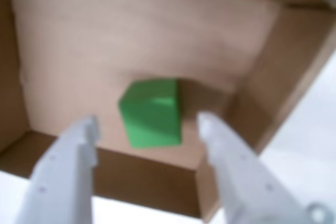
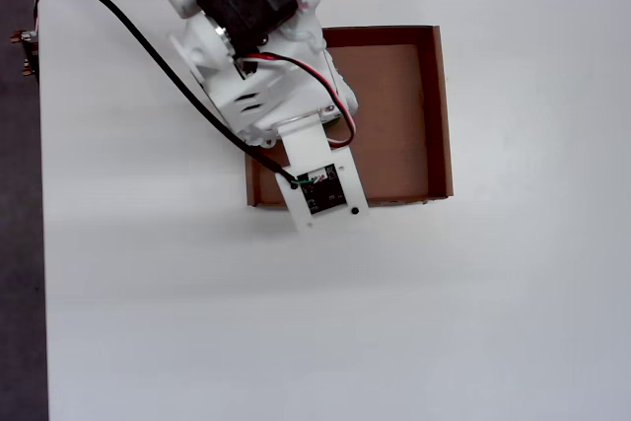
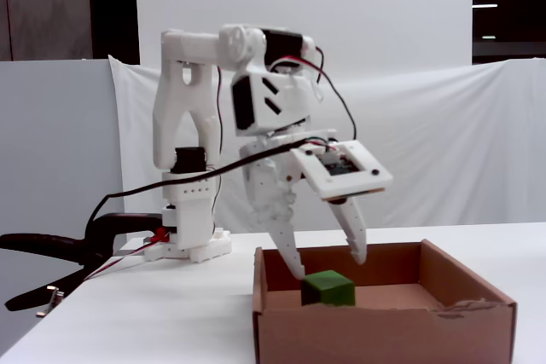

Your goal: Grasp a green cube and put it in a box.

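My arm bends down over the box (image 3: 444, 309), gripper (image 3: 328, 266) spread open above the green cube (image 3: 328, 288). The box sits on a white bench (image 2: 296, 322); white sheets (image 3: 444, 142) hang behind.

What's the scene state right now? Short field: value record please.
cube: green cube lies on the floor of the box, near a corner in the wrist view
gripper: gripper open, fingertips apart above the cube, not touching it
cube in overhead view: hidden under the arm
box: brown cardboard, low walls, holds nothing else visible
surface: white table
task status: cube in the box, released
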